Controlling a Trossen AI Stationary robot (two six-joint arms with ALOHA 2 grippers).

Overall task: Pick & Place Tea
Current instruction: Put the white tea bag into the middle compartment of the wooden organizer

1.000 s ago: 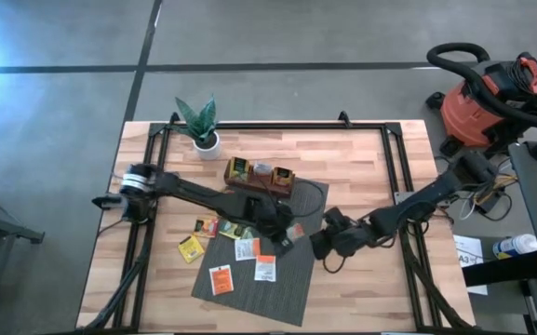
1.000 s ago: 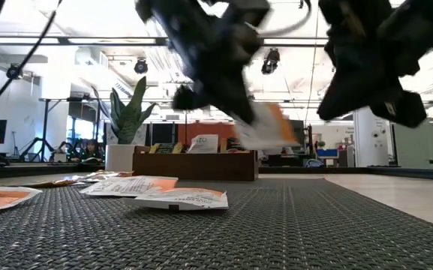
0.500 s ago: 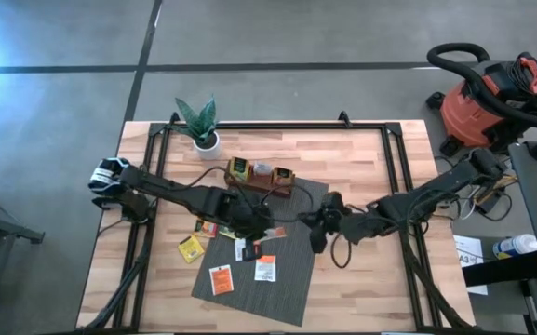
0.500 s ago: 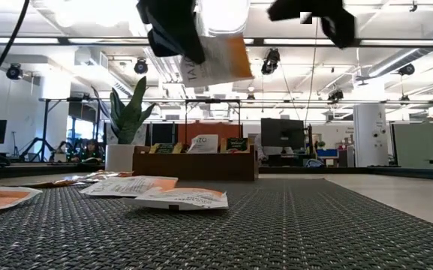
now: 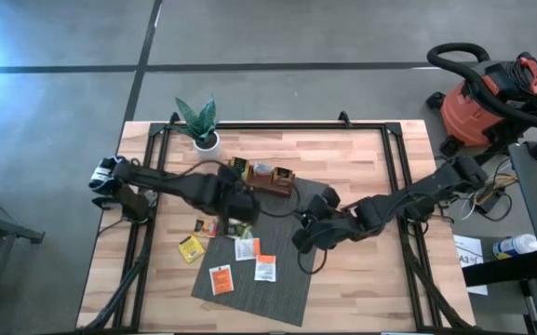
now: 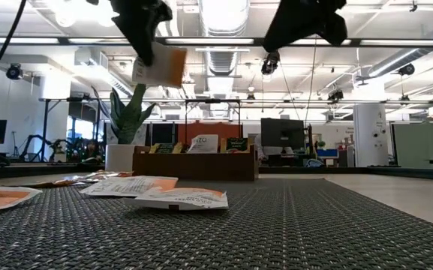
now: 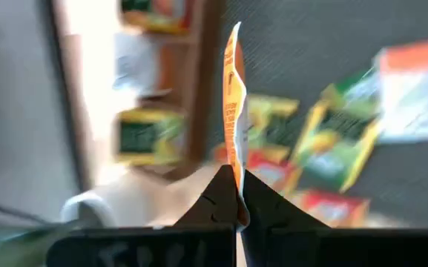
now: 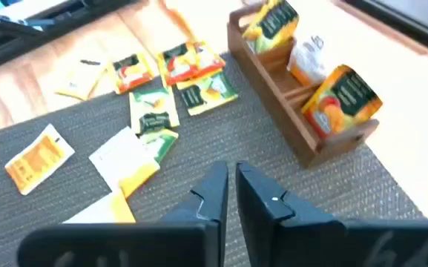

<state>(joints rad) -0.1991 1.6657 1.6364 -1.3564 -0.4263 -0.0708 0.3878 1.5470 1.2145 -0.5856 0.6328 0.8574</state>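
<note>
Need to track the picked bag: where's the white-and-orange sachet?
Left gripper holds the white-and-orange sachet in the air, near the wooden tray.

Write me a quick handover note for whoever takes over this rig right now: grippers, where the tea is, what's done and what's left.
Left gripper: shut on a white-and-orange sachet, held in the air near the wooden tray.
Right gripper: shut, empty, hovering above the grey mat.
Tea: several loose sachets lie on the mat and on the table beside it; a few already stand in the tray.
Done: one sachet picked up.
Left: place it in the tray, then move the remaining loose sachets.
</note>
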